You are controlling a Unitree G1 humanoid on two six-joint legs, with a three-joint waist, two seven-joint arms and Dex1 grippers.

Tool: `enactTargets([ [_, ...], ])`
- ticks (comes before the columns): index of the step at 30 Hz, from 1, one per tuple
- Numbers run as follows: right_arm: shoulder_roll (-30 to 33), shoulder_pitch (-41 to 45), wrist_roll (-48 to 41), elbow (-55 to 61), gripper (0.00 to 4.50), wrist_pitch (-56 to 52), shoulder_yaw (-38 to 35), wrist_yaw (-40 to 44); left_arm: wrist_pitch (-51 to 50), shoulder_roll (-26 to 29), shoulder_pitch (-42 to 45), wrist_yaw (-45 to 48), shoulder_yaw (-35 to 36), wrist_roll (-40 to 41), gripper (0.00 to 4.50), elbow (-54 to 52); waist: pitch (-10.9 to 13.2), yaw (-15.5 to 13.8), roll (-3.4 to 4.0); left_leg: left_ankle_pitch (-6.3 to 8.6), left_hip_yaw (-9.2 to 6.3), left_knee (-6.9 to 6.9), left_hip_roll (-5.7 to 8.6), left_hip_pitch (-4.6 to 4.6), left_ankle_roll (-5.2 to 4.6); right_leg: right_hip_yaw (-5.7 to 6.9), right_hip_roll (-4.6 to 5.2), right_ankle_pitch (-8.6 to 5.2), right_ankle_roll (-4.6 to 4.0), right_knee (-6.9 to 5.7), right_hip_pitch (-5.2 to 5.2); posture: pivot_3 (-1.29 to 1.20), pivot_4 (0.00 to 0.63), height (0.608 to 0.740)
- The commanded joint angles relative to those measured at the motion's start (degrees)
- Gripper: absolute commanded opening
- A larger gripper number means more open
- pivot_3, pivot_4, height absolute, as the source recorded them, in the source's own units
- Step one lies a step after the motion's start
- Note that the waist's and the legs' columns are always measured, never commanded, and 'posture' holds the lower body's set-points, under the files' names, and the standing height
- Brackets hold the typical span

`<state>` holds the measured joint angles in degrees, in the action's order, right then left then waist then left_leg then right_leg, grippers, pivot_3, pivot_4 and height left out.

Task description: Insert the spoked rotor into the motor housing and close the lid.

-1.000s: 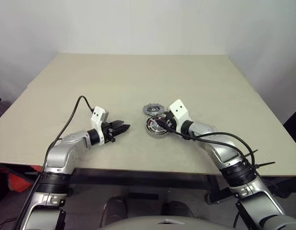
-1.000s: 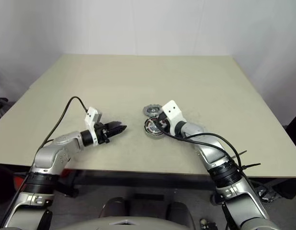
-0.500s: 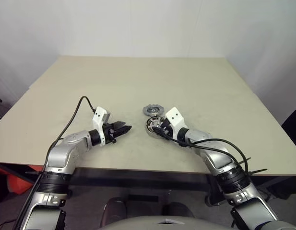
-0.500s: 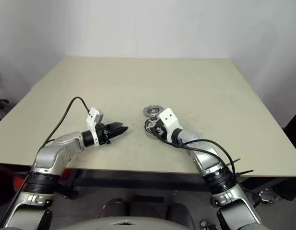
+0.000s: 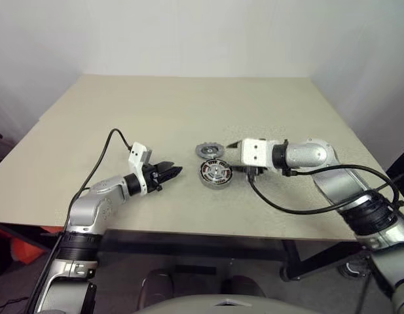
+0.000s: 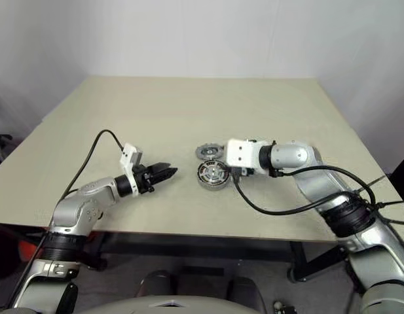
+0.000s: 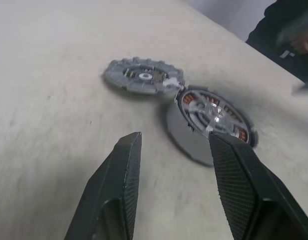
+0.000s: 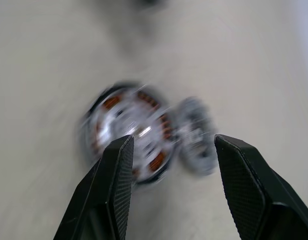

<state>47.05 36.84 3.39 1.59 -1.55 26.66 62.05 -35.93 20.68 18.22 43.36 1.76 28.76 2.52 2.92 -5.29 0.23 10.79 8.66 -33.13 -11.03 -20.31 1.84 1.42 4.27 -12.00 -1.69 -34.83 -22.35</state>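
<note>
The motor housing sits near the middle of the worktop, and the spoked rotor already appears seated inside it, silver spokes over the copper windings. The lid lies flat on the worktop just beyond the housing, its toothed edge touching or nearly touching it. The right hand hovers just beside both parts, on their right, its 2 fingers parted and empty. The left hand is farther off to the left, fingers also spread with nothing between them, aimed towards the housing. By my reading, the lid is the next thing to fetch, and the right hand is the nearer of the 2.
</note>
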Motion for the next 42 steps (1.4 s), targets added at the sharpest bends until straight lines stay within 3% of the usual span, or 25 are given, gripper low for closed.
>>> enactTargets([
  [1,0.27,6.50,5.41,-8.28,3.16,13.07,3.65,7.41,2.09,-0.61,2.15,0.40,-0.05,-0.26,2.27,-0.07,0.00,0.13,0.00,0.01,0.02,-0.03,0.00,-0.05,-0.02,0.01,0.00,0.01,-0.01,0.00,-0.03,0.00,0.000,0.740],
  [5,-3.84,10.34,9.73,-18.33,4.47,23.21,6.55,8.39,3.13,-1.45,2.05,-0.26,-0.23,-0.66,2.27,-0.14,0.00,0.24,-0.01,0.02,0.02,-0.10,-0.01,-0.06,-0.04,0.04,-0.01,0.01,-0.06,-0.03,-0.04,0.00,0.000,0.740],
  [9,-9.24,15.11,19.87,-30.65,4.47,31.13,8.82,-1.10,3.60,-2.08,0.53,-1.06,-0.19,-0.76,2.27,-1.33,0.01,0.90,-0.01,0.02,0.01,-0.26,0.00,-0.32,-0.06,0.07,0.00,0.04,-0.12,-0.14,-0.24,0.00,0.000,0.740],
  [17,-12.51,21.10,29.31,-47.23,4.47,40.72,12.00,-8.16,3.61,-2.43,-1.60,-2.72,-0.11,-0.68,2.27,-3.52,0.04,1.31,-0.02,0.26,-0.03,-1.13,-0.01,-1.01,-0.43,0.13,0.03,0.06,-0.15,-0.46,-0.63,0.00,0.000,0.740],
  [42,-10.90,17.01,32.25,-46.56,4.47,48.02,13.95,-4.56,4.21,-2.05,-2.36,-4.43,0.46,-1.13,2.27,-2.55,0.02,1.24,-0.07,0.25,-0.03,-1.18,-0.01,-0.82,-0.42,0.06,0.08,0.05,-0.14,-0.66,-0.50,0.00,0.000,0.740],
])
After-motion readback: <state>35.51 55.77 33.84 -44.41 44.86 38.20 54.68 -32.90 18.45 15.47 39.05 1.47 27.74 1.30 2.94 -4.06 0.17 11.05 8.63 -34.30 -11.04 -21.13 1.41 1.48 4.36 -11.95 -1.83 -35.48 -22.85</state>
